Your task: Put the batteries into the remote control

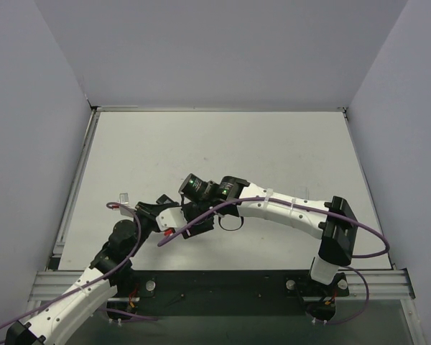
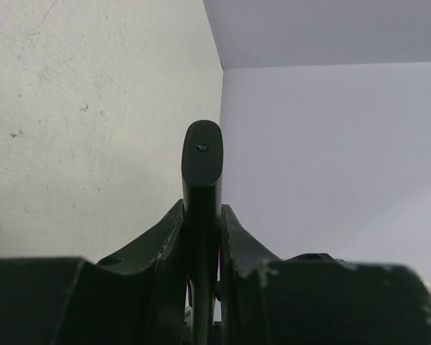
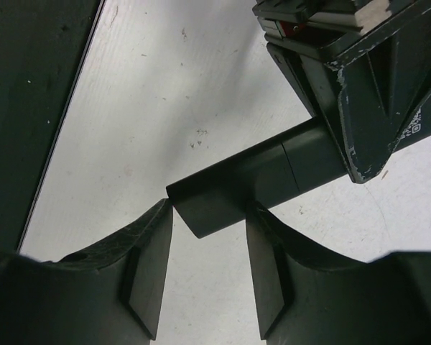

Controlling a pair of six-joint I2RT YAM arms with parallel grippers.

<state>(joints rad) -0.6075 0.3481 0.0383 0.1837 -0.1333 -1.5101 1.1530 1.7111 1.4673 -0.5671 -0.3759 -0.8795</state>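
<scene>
A slim black remote control (image 2: pixel 201 162) is clamped edge-on between the fingers of my left gripper (image 2: pixel 202 212), its far end sticking out above the table. In the right wrist view the same remote (image 3: pixel 237 188) reaches from my left gripper (image 3: pixel 359 93) down to my right gripper (image 3: pixel 210 215). My right gripper is open, its fingertips on either side of the remote's free end. In the top view both grippers, left (image 1: pixel 174 217) and right (image 1: pixel 189 208), meet near the table's middle front. No batteries show in any view.
A small clear part of the left arm shows left of the grippers. A black cable hangs in a loop from the right wrist. Purple cables trail along both arms. A metal rail (image 1: pixel 215 284) runs along the near edge. Grey walls enclose the table.
</scene>
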